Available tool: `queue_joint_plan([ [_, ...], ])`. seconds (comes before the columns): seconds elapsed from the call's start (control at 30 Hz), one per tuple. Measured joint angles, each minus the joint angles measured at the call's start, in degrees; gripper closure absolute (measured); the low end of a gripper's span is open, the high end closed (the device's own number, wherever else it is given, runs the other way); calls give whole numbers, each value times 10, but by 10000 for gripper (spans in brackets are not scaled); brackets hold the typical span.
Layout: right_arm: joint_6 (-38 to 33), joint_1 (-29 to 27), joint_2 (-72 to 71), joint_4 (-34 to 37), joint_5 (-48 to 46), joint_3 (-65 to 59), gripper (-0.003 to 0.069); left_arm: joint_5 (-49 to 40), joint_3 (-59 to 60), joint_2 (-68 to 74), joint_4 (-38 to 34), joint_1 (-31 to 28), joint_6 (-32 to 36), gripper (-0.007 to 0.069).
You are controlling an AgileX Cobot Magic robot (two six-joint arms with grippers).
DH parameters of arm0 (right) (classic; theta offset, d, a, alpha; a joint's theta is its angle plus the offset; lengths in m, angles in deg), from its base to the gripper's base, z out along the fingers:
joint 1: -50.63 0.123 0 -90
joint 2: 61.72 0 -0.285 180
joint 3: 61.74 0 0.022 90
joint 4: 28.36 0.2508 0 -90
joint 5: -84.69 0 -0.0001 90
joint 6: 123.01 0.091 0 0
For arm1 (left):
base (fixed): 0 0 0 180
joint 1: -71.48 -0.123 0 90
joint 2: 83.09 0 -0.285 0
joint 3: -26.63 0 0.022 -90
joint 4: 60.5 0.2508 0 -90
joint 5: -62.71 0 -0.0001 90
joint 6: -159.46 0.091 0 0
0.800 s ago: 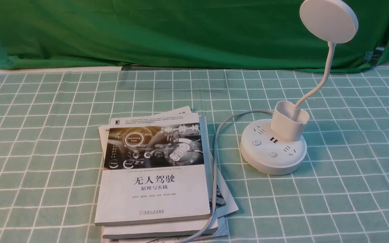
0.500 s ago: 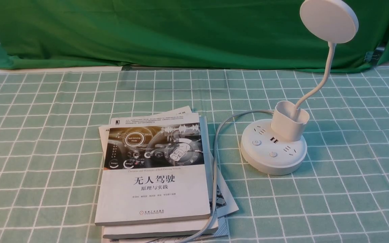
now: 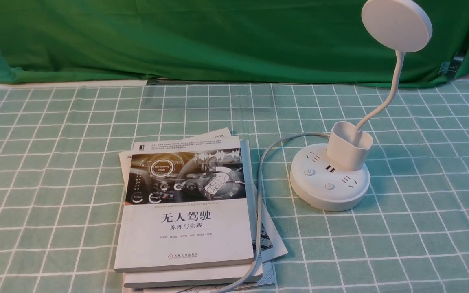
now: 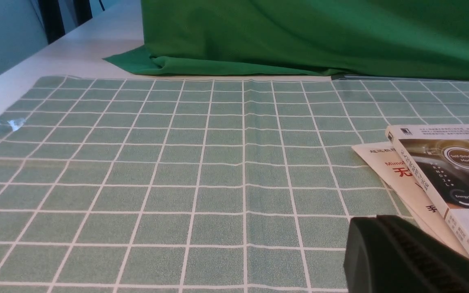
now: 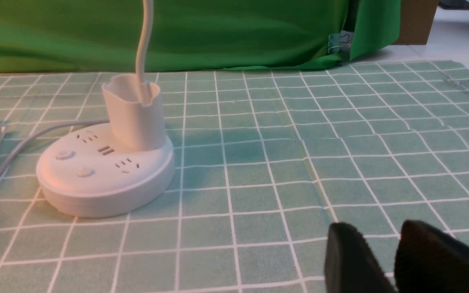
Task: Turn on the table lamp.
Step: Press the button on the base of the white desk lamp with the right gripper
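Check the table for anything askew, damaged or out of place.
The table lamp stands upright with no visible damage, but its cord lies draped over the right edge of the book stack rather than flat on the cloth. The stack itself is askew: loose papers fan out at an angle beneath it.

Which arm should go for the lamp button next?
Right. The table lamp sits on the robot's right, the right gripper faces its buttons, and the left wrist view shows books, no lamp.
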Motion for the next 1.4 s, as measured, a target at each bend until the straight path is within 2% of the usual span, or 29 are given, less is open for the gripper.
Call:
queue_joint_plan([
  [0.87, 13, 0, 0, 0, 4, 0, 418, 0, 0, 0, 0, 0, 0, 603],
  [0.97, 90, 0, 0, 5, 32, 0, 418, 0, 0, 0, 0, 0, 0, 603],
  [1.0, 169, 0, 0, 17, 48, 0, 418, 0, 0, 0, 0, 0, 0, 603],
  [1.03, 169, 0, 0, 21, 50, 0, 418, 0, 0, 0, 0, 0, 0, 603],
  [1.07, 318, 0, 0, 53, 69, 0, 418, 0, 0, 0, 0, 0, 0, 603],
  [1.2, 532, 0, 0, 78, 75, 0, 418, 0, 0, 0, 0, 0, 0, 603],
  [1.27, 549, 0, 0, 69, 74, 0, 418, 0, 0, 0, 0, 0, 0, 603],
  [1.4, 511, 0, 0, 50, 77, 0, 418, 0, 0, 0, 0, 0, 0, 603],
])
